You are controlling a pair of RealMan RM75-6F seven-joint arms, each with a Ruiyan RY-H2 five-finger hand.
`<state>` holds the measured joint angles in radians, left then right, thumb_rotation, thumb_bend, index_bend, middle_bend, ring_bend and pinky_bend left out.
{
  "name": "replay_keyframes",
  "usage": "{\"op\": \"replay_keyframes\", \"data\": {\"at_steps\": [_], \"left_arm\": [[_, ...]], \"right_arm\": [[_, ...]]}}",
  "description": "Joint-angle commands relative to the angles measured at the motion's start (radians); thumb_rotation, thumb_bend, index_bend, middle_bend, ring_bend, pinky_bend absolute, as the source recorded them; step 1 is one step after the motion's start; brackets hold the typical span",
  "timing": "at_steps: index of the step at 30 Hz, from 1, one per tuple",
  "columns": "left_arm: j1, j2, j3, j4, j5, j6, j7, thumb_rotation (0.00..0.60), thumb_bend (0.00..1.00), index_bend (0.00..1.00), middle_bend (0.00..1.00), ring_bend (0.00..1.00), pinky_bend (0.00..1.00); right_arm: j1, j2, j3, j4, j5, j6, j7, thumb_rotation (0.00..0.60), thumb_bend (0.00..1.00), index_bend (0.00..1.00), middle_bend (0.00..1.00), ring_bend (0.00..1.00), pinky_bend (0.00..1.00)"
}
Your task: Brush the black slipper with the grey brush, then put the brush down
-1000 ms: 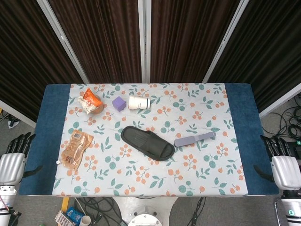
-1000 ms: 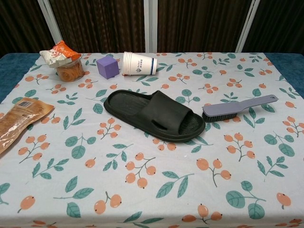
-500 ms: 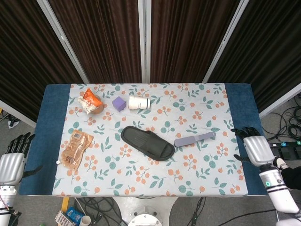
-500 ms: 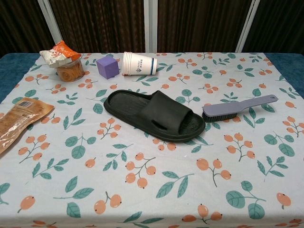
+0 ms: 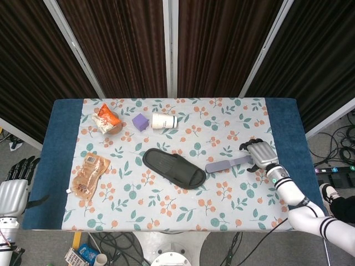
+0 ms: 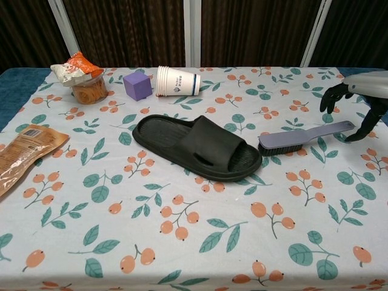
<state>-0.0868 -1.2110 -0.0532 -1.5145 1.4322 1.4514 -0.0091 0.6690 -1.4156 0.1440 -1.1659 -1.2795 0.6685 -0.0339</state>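
The black slipper [image 5: 174, 168] [image 6: 197, 147] lies flat in the middle of the floral cloth. To its right the grey brush [image 5: 229, 164] [image 6: 305, 137] lies bristles down, handle pointing right and away. My right hand [image 5: 259, 154] [image 6: 359, 98] hovers at the handle's far end, fingers spread and curved, holding nothing. My left hand [image 5: 14, 185] hangs off the table's left side, fingers apart and empty; the chest view does not show it.
A paper cup [image 5: 164, 121] [image 6: 177, 81] lies on its side at the back, next to a purple cube [image 5: 140, 122] [image 6: 137, 85] and an orange snack bag [image 5: 106, 118] [image 6: 82, 76]. A flat snack packet [image 5: 89, 174] [image 6: 24, 152] lies at the left edge.
My right hand has swung in from beside the table's right edge to the tip of the brush handle. The brush, slipper and left hand have not moved.
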Motion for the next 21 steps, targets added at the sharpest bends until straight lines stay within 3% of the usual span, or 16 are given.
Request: {"op": "replay_keyframes", "data": {"at_steps": [1,10,17,21], "left_arm": [[-0.002,0.001,-0.003,-0.004,-0.005,-0.003,0.003,0.6,0.14,0.12,0.16,0.05,0.11],[-0.002,0.0,-0.008,-0.001,-0.017,-0.01,-0.001,0.6,0.14,0.12,0.16,0.05,0.11],[0.001,-0.003,-0.008,0.006,-0.021,-0.008,-0.009,0.6,0.14,0.12,0.16,0.05,0.11],[0.003,-0.005,-0.009,0.009,-0.023,-0.005,-0.009,0.6,0.14,0.12,0.16,0.05,0.11]], "right_arm": [[0.03,-0.031,-0.005,0.034,0.03,-0.054,0.001,0.6,0.0,0.37,0.36,0.19,0.19],[0.067,-0.05,-0.012,0.052,0.07,-0.123,0.014,0.6,0.0,0.42,0.42,0.26,0.25],[0.086,-0.052,-0.014,0.058,0.098,-0.167,0.042,0.6,0.0,0.46,0.49,0.38,0.41],[0.085,-0.048,-0.02,0.057,0.106,-0.181,0.061,0.6,0.0,0.48,0.51,0.42,0.45]]}}
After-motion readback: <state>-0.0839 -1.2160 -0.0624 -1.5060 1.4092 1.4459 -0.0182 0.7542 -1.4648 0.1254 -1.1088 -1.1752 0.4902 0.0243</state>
